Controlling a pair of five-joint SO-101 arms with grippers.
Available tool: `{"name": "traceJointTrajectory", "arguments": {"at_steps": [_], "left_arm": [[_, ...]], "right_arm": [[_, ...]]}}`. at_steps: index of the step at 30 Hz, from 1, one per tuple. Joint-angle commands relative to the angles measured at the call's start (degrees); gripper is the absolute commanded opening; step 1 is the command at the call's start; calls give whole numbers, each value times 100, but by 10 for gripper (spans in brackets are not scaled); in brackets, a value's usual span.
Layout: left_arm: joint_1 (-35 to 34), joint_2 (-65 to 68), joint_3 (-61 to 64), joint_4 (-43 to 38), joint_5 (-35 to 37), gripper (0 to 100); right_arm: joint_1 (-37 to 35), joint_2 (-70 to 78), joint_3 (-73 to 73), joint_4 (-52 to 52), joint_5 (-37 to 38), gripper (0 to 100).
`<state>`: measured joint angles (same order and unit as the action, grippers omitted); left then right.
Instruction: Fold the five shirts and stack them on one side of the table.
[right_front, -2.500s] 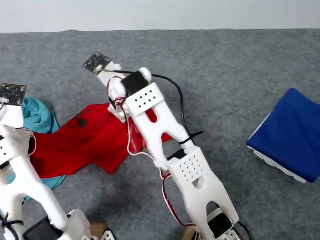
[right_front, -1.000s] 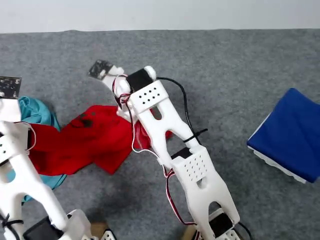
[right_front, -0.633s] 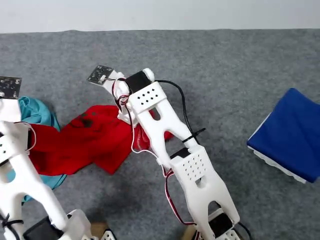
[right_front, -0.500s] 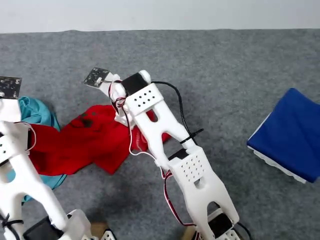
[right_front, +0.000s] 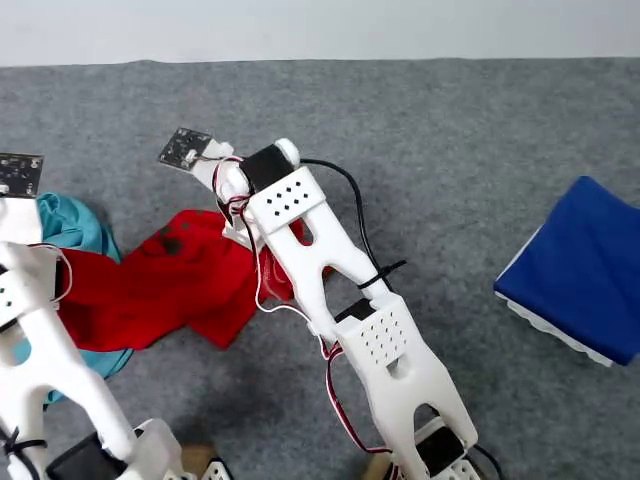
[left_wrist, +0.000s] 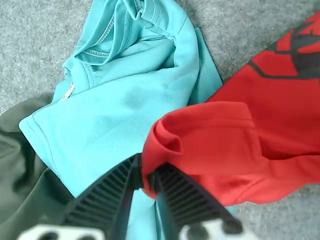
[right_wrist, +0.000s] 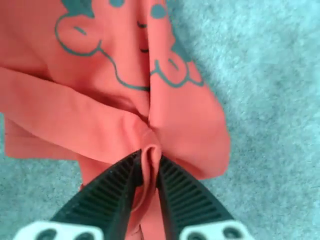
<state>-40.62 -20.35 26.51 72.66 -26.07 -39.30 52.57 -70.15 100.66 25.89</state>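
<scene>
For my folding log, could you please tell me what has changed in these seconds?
The right end effector, half open, moved slightly sideways and down, then shut on the red shirt. The left end effector stayed clamped on its edge; teal shirt and folded blue shirt unmoved.

Location type: robotics lab test station.

Indicators:
- The table (right_front: 480, 140) is covered in grey felt, with a plain white wall (right_front: 320, 30) at 12 o'clock.
- The left arm (right_front: 40, 340) at 8 o'clock and the right arm (right_front: 330, 290) at 6 o'clock are white perforated plastic. Both have exposed wiring (right_front: 333, 395) and a bare circuit board (right_front: 183, 148).
- A red shirt (right_front: 150, 290) lies crumpled on the felt.
</scene>
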Motion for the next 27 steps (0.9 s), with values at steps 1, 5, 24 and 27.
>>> {"name": "traceJointTrajectory", "arguments": {"at_steps": [1,5,24,27], "left_arm": [[26,-158,-22,26,53,6],[18,-158,-22,44,53,6],[18,-193,268,0,35,6],[18,-185,268,0,26,6]], "right_arm": [[57,-479,-211,233,9,28],[31,-796,492,242,-9,80],[-119,-426,1697,-1024,-26,83],[-31,-365,1697,-1279,-26,82]]}}
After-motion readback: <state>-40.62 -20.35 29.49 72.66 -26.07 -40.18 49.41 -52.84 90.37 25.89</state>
